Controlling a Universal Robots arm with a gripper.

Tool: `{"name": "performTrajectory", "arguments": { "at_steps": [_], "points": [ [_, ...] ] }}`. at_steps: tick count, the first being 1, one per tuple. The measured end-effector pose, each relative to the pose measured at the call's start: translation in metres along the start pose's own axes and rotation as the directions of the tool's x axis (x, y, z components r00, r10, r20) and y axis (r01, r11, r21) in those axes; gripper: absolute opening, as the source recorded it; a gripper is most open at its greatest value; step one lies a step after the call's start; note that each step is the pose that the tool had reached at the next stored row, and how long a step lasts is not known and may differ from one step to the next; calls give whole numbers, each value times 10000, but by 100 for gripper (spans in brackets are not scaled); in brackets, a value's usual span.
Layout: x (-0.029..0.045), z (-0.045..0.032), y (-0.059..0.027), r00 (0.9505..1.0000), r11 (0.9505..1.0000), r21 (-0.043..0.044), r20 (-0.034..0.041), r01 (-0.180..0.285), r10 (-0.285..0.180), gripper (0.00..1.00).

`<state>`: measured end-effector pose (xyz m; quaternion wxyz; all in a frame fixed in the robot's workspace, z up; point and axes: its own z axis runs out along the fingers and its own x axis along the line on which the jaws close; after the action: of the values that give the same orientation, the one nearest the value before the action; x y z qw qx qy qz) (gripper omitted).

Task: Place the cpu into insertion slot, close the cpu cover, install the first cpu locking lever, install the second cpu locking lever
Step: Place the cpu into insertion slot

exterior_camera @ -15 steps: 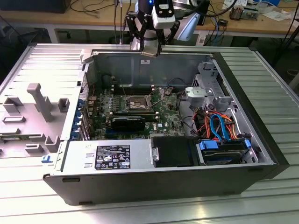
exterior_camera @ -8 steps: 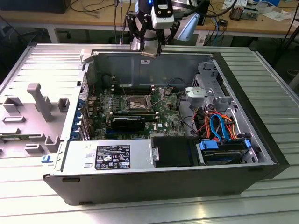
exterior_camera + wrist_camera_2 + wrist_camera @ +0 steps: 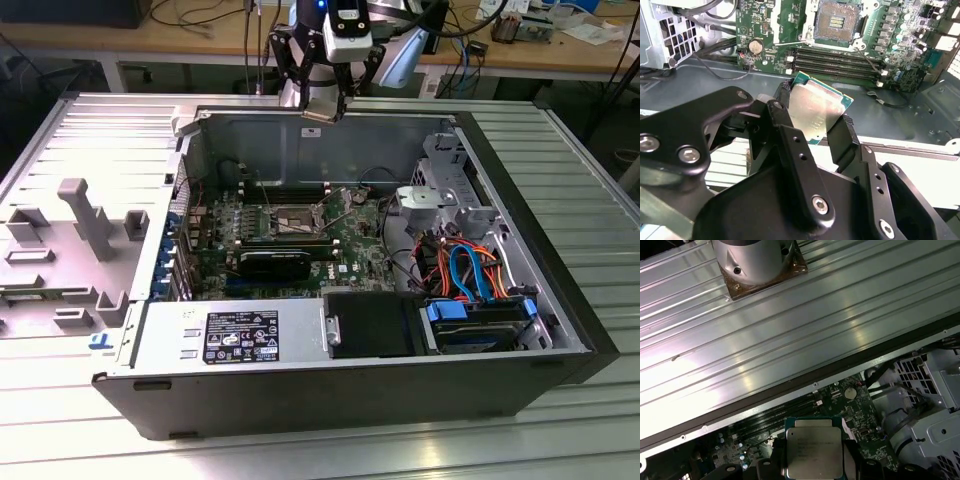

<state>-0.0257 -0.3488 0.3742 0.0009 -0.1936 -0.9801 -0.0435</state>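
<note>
My gripper (image 3: 322, 106) hangs above the rear wall of the open computer case, shut on the cpu (image 3: 815, 112), a flat silver-topped square chip with a green edge. In the second wrist view its black fingers (image 3: 782, 107) press on two opposite sides of the chip. The first wrist view also looks down on the cpu (image 3: 814, 447). The insertion slot (image 3: 837, 22) lies uncovered on the green motherboard (image 3: 350, 235), its contacts showing, well below and forward of the chip. A thin locking lever (image 3: 785, 43) sticks out beside the socket. I cannot make out the cpu cover.
The case (image 3: 560, 330) lies on a ribbed metal table (image 3: 600, 200). Black memory slots (image 3: 835, 60) run beside the socket. A drive cage with coloured cables (image 3: 470, 270) takes up the exterior view's right, and a power supply (image 3: 240, 335) the front. Grey fixtures (image 3: 85, 225) stand at that view's left.
</note>
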Motion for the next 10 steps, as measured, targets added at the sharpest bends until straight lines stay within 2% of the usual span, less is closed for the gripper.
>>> {"name": "performTrajectory", "arguments": {
  "at_steps": [1, 4, 7, 9, 10],
  "points": [
    [0, 0, 0, 10000, 10000, 0, 4, -40, 40, 55],
    [0, 4, 0, 9972, 9972, -11, 65, -744, 744, 55],
    [0, 4, -1, 9970, 9971, -12, 67, -767, 767, 55],
    [1, 6, -1, 9938, 9938, -23, 96, -1112, 1112, 55],
    [0, 7, -1, 9906, 9906, -29, 117, -1365, 1366, 55]
  ]
}}
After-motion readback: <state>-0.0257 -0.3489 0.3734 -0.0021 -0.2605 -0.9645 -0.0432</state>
